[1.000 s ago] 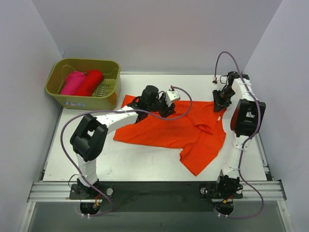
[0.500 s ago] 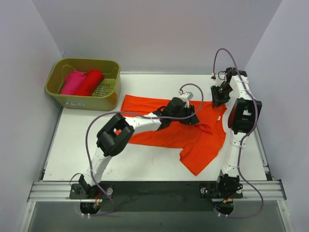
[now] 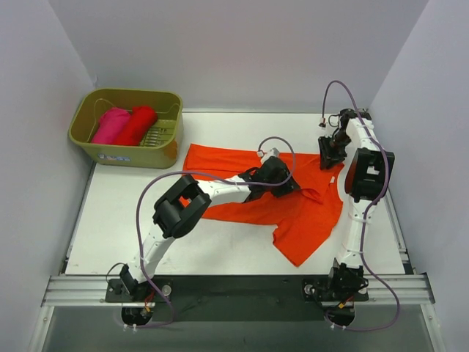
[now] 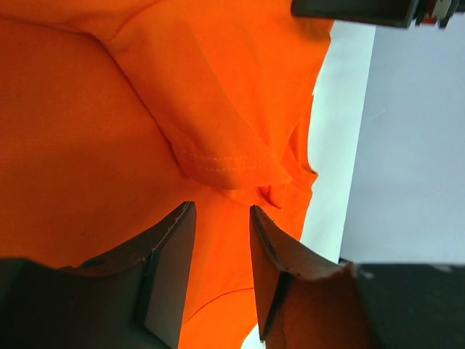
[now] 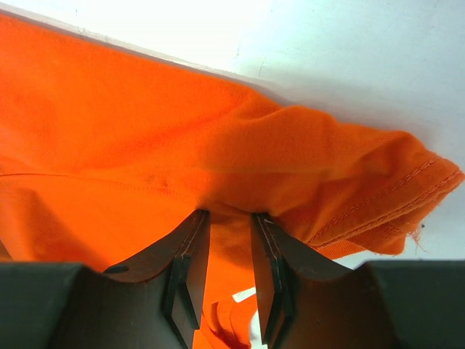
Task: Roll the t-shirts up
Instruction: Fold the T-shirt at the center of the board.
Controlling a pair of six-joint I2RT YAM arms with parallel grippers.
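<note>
An orange-red t-shirt (image 3: 308, 220) lies spread on the white table, one sleeve pointing toward the near edge. My left gripper (image 3: 286, 183) reaches across it and hovers open over its right half. In the left wrist view a folded sleeve hem (image 4: 225, 163) lies just beyond the left gripper (image 4: 221, 207), with nothing between the fingers. My right gripper (image 3: 330, 155) stands at the shirt's far right corner. In the right wrist view the right gripper (image 5: 229, 214) has its tips down against the cloth (image 5: 145, 123), jaws narrowly apart. A magenta t-shirt (image 3: 111, 125) and a red t-shirt (image 3: 137, 125) lie rolled in the basket.
The olive-green basket (image 3: 121, 154) stands at the far left corner of the table. Grey walls close in the table on the left, back and right. My left arm's cable loops over the shirt's far edge.
My left arm has swung right across the shirt, from its far middle to its right half. My right gripper has stayed at the corner.
</note>
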